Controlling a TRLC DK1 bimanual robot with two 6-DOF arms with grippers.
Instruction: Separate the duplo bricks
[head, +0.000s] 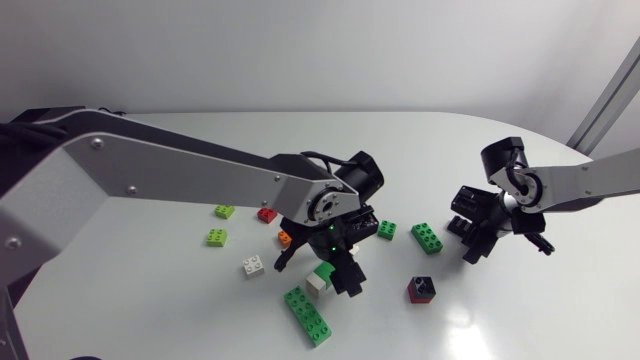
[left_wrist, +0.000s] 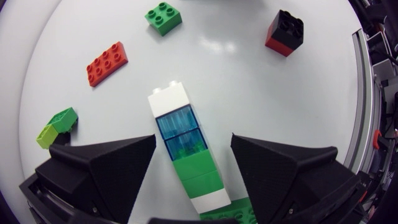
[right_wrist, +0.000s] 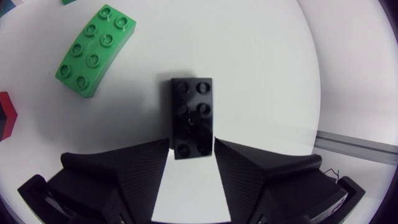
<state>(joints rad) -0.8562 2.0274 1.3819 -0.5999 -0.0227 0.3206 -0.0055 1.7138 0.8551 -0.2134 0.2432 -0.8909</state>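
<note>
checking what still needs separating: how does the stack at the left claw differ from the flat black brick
The stack is several joined bricks, white, blue and green; the black brick is one piece. The stack lies on its side, the black brick studs up. The left claw is open around the stack; the right claw grips the black brick. Both are duplo.

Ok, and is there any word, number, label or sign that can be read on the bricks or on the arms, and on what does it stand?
No text can be read in any view.
Studs of the black brick and the green brick: any embossing is too blurred to read.
The brick stack and the left arm: no print or label shows.
</note>
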